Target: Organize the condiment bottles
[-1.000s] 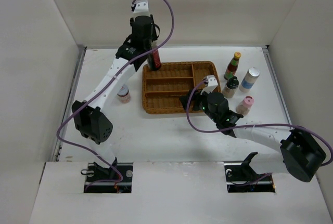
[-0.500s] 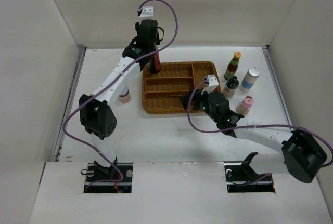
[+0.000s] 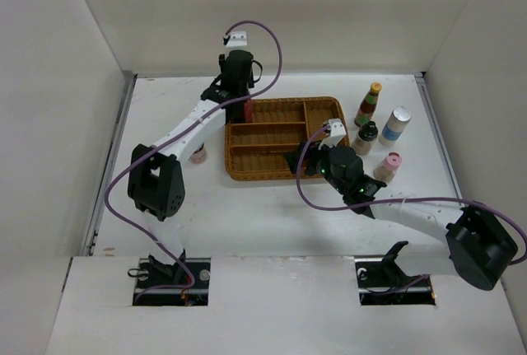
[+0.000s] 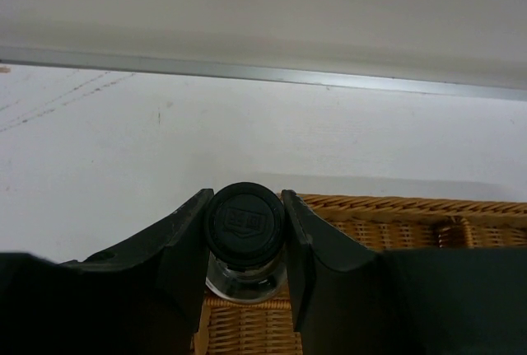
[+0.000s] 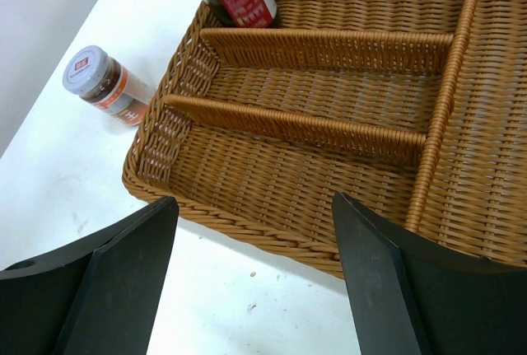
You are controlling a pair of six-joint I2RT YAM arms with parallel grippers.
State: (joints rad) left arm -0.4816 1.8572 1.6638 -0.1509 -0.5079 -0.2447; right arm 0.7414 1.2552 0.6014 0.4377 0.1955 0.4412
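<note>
White table (image 3: pixel 247 215) carried the tray (image 3: pixel 262 175), ahead of right pincer (image 3: pixel 305 162), far-left corner under left pincer (image 3: pixel 239 109). Jar (image 5: pixel 105 83) stood left of both pincers. Right of right pincer: red sauce (image 3: pixel 368 105), silver-capped (image 3: pixel 396 126), black-capped (image 3: pixel 366 137), pink shaker (image 3: pixel 388 165).

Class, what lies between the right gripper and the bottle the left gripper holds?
Only the wicker tray: two empty long compartments and their dividers, clearest in the right wrist view.
</note>
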